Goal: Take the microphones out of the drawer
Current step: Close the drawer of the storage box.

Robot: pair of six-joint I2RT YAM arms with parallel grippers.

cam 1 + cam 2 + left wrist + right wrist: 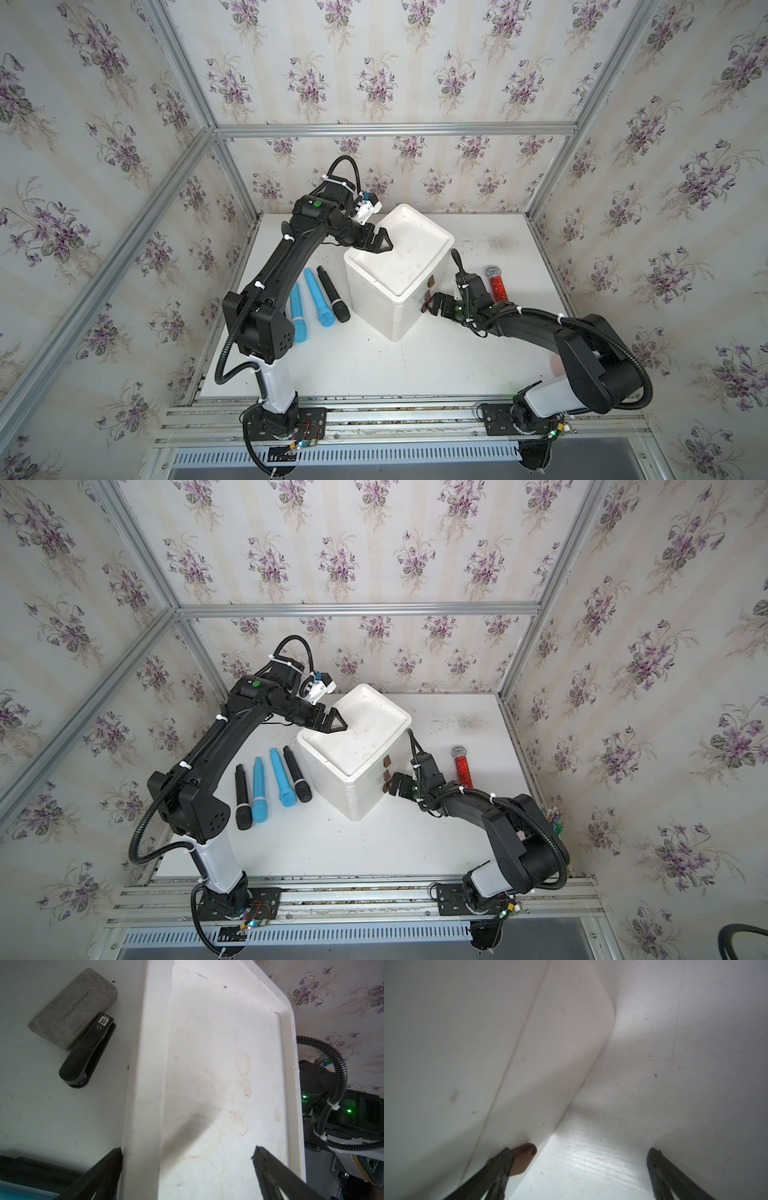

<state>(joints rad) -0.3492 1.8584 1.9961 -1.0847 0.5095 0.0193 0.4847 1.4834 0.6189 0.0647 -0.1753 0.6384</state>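
A white drawer cabinet [399,253] [357,733] stands mid-table with all its drawers shut, so the microphone is hidden. Brown tab handles [432,283] [387,763] run down its right-facing front. My left gripper [382,243] [336,723] [188,1150] hovers open over the cabinet's top, one finger past its rim, holding nothing. My right gripper [430,303] [392,783] [579,1151] is open at the lowest handle [525,1157]. That tab lies just inside one finger [500,1163], and the wide gap beyond it is bare.
On the white table [374,365], left of the cabinet, lie black [297,775] [240,798] and blue [282,777] [259,789] handheld mics. A red glitter mic [496,284] lies behind my right wrist. A grey case [72,1009] and a black stapler [89,1053] sit beside the cabinet.
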